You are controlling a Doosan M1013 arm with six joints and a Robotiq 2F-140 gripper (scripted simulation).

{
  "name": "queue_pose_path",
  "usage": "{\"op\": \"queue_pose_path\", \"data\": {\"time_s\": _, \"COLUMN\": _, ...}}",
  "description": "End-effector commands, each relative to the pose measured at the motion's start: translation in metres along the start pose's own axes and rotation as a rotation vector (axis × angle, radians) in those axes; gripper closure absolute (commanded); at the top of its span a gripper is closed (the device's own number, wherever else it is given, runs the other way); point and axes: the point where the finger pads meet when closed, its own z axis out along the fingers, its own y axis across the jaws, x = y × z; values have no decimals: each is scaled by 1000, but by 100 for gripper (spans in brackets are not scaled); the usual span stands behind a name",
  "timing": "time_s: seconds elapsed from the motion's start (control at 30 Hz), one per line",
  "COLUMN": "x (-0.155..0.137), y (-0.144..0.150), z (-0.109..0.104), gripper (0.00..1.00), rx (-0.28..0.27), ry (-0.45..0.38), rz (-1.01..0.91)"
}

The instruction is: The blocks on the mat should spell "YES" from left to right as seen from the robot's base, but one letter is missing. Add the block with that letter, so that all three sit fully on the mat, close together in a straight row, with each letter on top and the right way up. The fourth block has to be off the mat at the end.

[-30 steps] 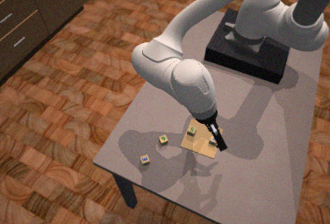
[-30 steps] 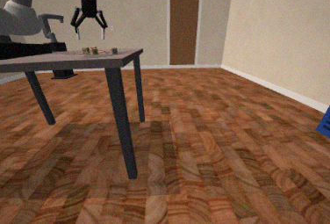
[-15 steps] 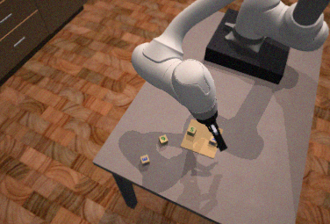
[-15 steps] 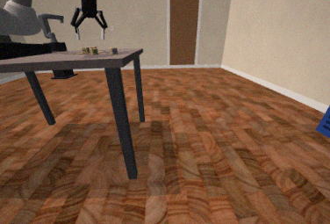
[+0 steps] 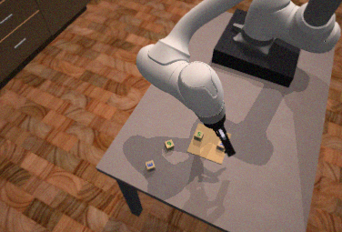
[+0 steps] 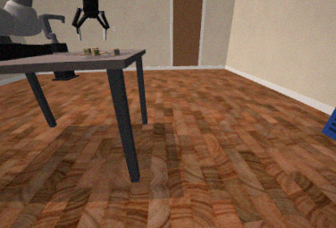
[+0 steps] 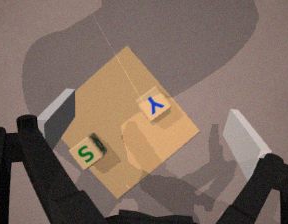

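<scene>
A tan mat (image 5: 210, 148) lies near the table's front edge. Two wooden blocks sit on it: one with a green S (image 5: 198, 135) and one with a blue Y (image 5: 220, 146), partly hidden by my gripper. In the wrist view the S block (image 7: 87, 152) and the Y block (image 7: 155, 104) sit apart on the mat (image 7: 128, 123), with a gap between them. Off the mat lie a block with a green letter (image 5: 169, 144) that I cannot read and a block with a blue letter (image 5: 150, 165) that looks like an E. My gripper (image 7: 151, 112) (image 6: 92, 33) hangs open and empty well above the mat.
The arm's dark base (image 5: 256, 56) stands at the table's far end. The table's front edge (image 5: 155, 194) is close to the two loose blocks. A dark cabinet (image 5: 32, 12) stands on the floor to the left.
</scene>
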Motion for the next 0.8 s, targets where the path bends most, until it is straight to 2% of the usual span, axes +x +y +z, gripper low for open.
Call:
{"op": "queue_pose_path", "data": {"time_s": 0.0, "x": 1, "y": -1, "z": 1, "gripper": 0, "rx": 3, "ry": -3, "rz": 1}}
{"op": "queue_pose_path", "data": {"time_s": 0.47, "x": 1, "y": -1, "z": 1, "gripper": 0, "rx": 3, "ry": -3, "rz": 1}}
{"op": "queue_pose_path", "data": {"time_s": 0.53, "x": -12, "y": -13, "z": -4, "gripper": 0, "rx": 1, "ry": -1, "rz": 0}}
{"op": "queue_pose_path", "data": {"time_s": 0.67, "x": -57, "y": -61, "z": -21, "gripper": 0, "rx": -8, "ry": 6, "rz": -3}}
{"op": "queue_pose_path", "data": {"time_s": 0.77, "x": -61, "y": -66, "z": -22, "gripper": 0, "rx": -9, "ry": 7, "rz": -3}}
